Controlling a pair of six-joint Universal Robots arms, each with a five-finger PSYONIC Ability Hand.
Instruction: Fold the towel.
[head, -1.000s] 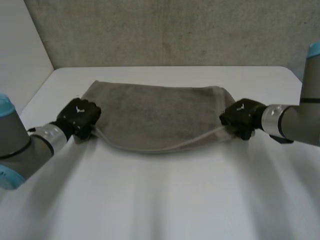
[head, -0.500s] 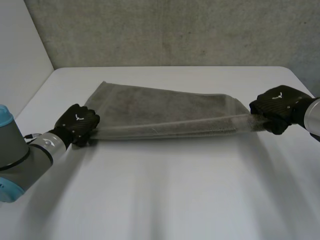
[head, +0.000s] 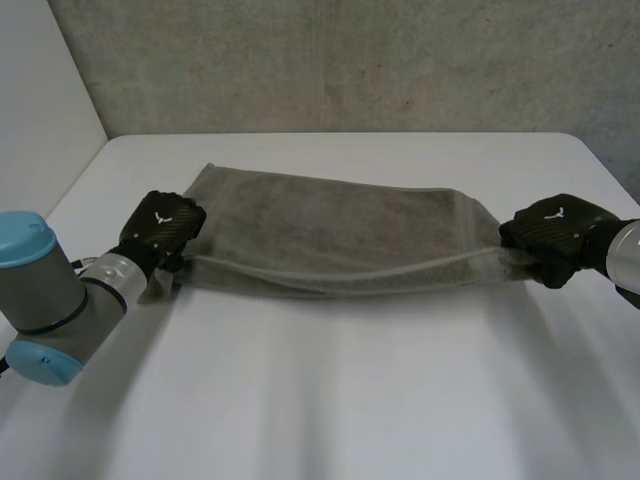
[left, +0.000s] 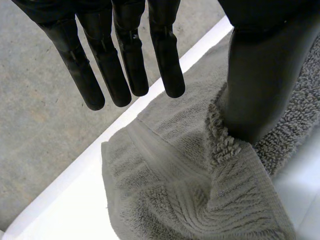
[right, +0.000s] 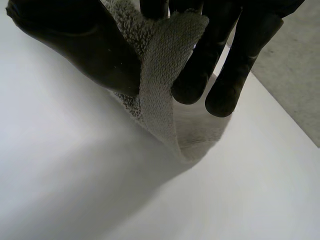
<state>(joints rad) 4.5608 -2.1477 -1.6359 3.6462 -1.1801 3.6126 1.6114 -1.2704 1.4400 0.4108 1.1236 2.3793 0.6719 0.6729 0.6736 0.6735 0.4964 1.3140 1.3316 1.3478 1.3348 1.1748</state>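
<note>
The grey towel (head: 340, 225) lies folded lengthwise across the white table (head: 330, 400), stretched between my two hands. My left hand (head: 160, 228) is at its left end. In the left wrist view that hand's fingers (left: 125, 60) are straight and spread above the cloth, and its thumb (left: 260, 75) rests on the bunched towel corner (left: 190, 200). My right hand (head: 550, 232) is at the towel's right end. There the thumb (right: 65, 35) and fingers pinch the towel's hemmed corner (right: 160, 75) and hold it slightly off the table.
A grey wall (head: 350, 60) rises behind the table's far edge. The table's left edge (left: 65, 185) runs close to my left hand, with a white wall beyond it. Bare white tabletop lies in front of the towel.
My left hand's fingers have straightened and come off the towel's left corner. The stretched near edge has slackened and sagged onto the table. The right hand keeps its pinch, farther out to the right.
</note>
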